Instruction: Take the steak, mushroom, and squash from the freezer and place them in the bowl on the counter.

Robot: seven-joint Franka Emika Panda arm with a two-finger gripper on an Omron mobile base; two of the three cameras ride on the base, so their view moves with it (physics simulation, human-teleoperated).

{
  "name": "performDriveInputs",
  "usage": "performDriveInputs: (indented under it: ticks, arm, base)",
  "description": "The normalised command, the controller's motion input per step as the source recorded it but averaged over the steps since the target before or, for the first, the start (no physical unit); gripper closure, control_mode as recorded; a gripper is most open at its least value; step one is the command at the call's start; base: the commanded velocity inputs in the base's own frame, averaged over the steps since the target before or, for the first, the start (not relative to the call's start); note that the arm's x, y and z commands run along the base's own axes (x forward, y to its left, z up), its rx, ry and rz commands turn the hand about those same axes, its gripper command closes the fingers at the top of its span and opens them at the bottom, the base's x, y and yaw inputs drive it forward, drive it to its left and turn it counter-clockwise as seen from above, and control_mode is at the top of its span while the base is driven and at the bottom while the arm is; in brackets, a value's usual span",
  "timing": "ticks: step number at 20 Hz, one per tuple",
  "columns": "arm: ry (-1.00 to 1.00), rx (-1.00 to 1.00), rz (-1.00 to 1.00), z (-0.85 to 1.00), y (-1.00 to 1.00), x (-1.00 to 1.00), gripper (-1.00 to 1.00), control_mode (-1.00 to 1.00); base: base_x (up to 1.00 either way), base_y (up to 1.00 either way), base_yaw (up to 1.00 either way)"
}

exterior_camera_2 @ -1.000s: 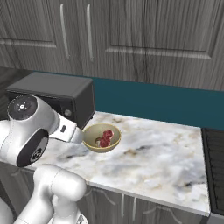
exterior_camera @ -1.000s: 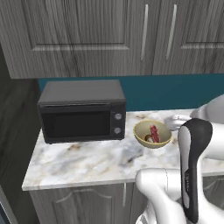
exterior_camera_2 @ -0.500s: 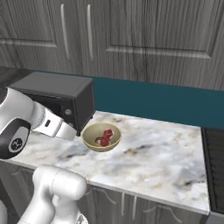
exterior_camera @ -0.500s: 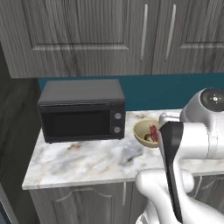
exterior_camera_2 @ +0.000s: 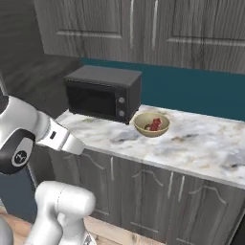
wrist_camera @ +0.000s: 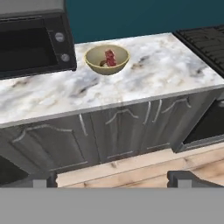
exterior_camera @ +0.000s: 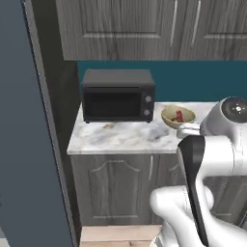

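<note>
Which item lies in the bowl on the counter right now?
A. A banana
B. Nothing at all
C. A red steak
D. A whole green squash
C: a red slab of steak rests inside the yellowish bowl, which stands on the marbled counter beside the microwave.

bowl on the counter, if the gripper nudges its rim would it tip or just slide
The bowl looks wide and shallow, so it would probably slide on the smooth marbled counter rather than tip. The steak inside adds a little weight low down, likely steadying it. Its rounded underside might let it rock slightly.
</note>
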Motion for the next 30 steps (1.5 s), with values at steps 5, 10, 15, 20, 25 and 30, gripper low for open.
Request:
performDriveInputs:
  ticks: [5, 10, 15, 20, 25, 30]
  arm:
    - [0.00, 0.00, 0.00, 0.00, 0.00, 0.00, -1.00, 1.00]
    - [0.00, 0.00, 0.00, 0.00, 0.00, 0.00, -1.00, 1.00]
    - [0.00, 0.00, 0.00, 0.00, 0.00, 0.00, -1.00, 1.00]
    - [0.00, 0.00, 0.00, 0.00, 0.00, 0.00, -1.00, 1.00]
    - [0.00, 0.00, 0.00, 0.00, 0.00, 0.00, -1.00, 1.00]
    - [0.00, 0.00, 0.00, 0.00, 0.00, 0.00, -1.00, 1.00]
  base:
    - [-0.61, 1.00, 0.48]
    - [-0.05, 0.82, 0.61]
    - [0.30, 0.90, 0.35]
    - [0.42, 0.59, 0.19]
    - [0.77, 0.30, 0.23]
    - [0.76, 0.19, 0.24]
